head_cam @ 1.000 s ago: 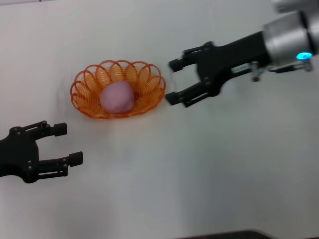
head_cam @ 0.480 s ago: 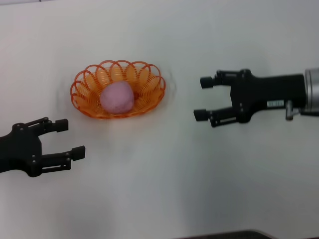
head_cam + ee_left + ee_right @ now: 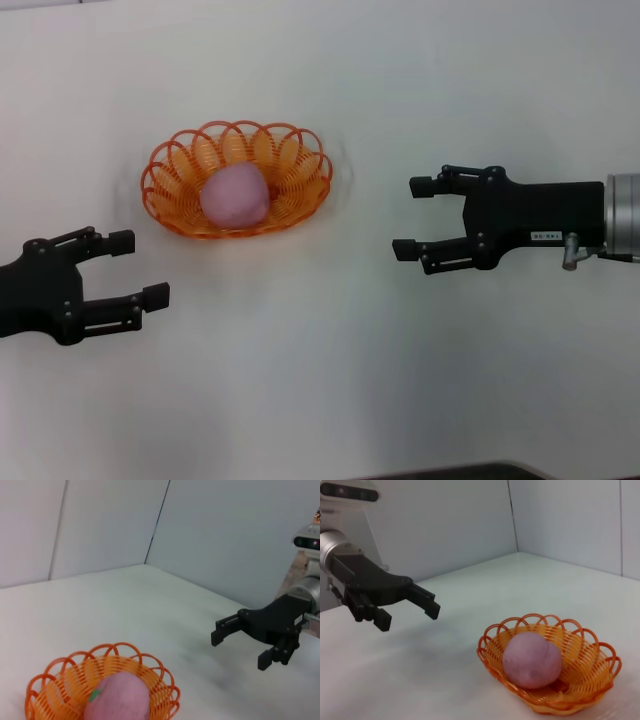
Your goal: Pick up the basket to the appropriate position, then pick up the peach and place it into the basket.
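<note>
A: What's cut off near the basket point(image 3: 102, 690)?
B: In the left wrist view its near rim and the lower part of the peach point(image 3: 118, 698) run off the picture's edge.
A: And what does the peach hide?
B: The basket floor beneath it. Also, the left hand point(image 3: 128, 269) shows only partly; its arm leaves the head view.

A lab-like test cell: bare white table point(image 3: 330, 380) enclosed by plain grey wall panels point(image 3: 240, 535).

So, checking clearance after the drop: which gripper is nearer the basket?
Left. The right gripper sits open beside the basket on its right; the left gripper sits open, nearer the robot, off its left end.
</note>
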Tool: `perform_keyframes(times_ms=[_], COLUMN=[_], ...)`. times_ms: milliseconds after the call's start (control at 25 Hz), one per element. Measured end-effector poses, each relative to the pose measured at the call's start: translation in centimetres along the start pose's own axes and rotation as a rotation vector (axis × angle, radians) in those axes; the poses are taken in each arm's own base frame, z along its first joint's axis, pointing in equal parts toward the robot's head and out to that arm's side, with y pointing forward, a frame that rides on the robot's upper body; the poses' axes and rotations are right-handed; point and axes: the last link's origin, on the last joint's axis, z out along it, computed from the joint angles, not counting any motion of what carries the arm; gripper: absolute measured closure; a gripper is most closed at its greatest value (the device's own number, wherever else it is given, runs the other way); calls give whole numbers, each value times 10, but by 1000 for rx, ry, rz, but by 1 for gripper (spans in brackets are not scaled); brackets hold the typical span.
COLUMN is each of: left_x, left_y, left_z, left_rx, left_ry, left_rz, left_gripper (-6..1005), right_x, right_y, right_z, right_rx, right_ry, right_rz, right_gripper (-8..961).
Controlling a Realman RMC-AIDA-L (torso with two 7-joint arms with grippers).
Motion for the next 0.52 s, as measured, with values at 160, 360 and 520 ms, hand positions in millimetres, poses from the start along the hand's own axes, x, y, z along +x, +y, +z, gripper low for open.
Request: perform_keyframes(times_ms=[160, 360, 520], left_x=[1, 2, 2], left_y=[-1, -1, -2], left_z=[0, 0, 0], left_rx=[4, 9, 10], left_ry=[7, 13, 14], left_rz=[2, 4, 3], left_gripper=[126, 126, 126], right_x=[0, 0, 0], right_y=[0, -1, -1], right_z=[2, 3, 4], right_rx=[0, 6, 4], right_ry=[1, 5, 9], right_rz=[4, 2, 0], right_gripper=[23, 23, 23])
